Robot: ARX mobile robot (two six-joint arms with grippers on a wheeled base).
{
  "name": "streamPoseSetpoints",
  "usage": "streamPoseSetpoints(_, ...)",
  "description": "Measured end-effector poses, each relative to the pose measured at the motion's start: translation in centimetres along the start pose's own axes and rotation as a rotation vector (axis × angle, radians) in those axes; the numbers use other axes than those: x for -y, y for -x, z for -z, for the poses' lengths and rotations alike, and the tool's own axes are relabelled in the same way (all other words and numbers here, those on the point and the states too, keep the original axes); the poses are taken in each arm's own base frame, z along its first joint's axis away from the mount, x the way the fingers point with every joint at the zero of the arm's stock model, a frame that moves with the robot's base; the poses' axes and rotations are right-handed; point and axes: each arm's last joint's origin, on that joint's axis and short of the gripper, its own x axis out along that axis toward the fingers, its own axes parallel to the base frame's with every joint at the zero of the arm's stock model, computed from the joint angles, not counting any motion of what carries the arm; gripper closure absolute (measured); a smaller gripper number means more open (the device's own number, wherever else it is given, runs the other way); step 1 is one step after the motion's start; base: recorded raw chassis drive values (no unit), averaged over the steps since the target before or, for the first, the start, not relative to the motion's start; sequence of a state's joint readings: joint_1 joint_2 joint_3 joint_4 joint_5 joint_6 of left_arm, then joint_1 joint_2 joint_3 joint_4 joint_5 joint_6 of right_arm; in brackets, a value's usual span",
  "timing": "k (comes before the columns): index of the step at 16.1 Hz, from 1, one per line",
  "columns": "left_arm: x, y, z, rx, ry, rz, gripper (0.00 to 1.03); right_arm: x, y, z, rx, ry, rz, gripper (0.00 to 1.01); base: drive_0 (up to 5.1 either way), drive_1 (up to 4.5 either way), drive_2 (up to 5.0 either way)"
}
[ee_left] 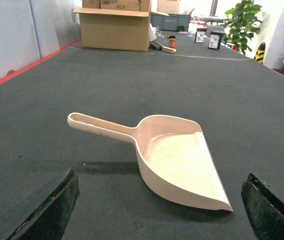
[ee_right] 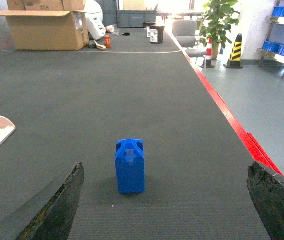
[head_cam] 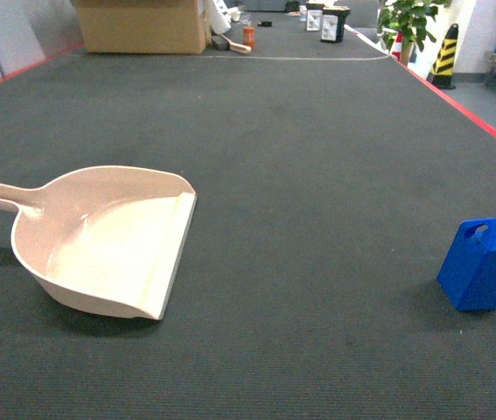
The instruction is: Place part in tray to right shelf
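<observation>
The tray [head_cam: 99, 254] lies on the dark grey carpeted table top, on the left side of the head view. Its long handle goes out to the left edge of that view and its flat front lip faces right, toward the part. The scoop has nothing inside.

The part [head_cam: 484, 264] stands on the same table top at the far right of the head view, well apart from the tray. It stands upright, and its peaked top with the notches looks up.

In the left wrist view, the two dark fingers [ee_left: 41, 212] of the left end effector [ee_left: 157, 210] show in the lower corners, spread wide, with the tray between and beyond them. They do not touch it.

In the right wrist view, the fingers [ee_right: 56, 205] of the right end effector [ee_right: 164, 202] are also spread wide. The part stands upright between them and a little ahead, touching neither finger. A corner of the tray shows at the left edge of this view.

Far behind there are a cardboard box [head_cam: 143, 24], a green plant [head_cam: 409, 22] and a yellow-black striped post [head_cam: 444, 54]. A red line [head_cam: 475, 109] runs along the right edge of the carpet.
</observation>
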State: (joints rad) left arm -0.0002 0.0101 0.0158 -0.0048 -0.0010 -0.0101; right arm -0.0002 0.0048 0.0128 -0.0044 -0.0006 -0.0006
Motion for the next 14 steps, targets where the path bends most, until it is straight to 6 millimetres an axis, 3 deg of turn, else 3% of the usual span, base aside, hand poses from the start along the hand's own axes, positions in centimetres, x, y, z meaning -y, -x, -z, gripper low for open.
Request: streamPoseSetpoints(14,0.00,0.00,0.00,0.000,0.000,0.000,0.05,0.00,0.00,0.00,0.000,0.000,0.000,0.03,0.0,0.00,0.0)
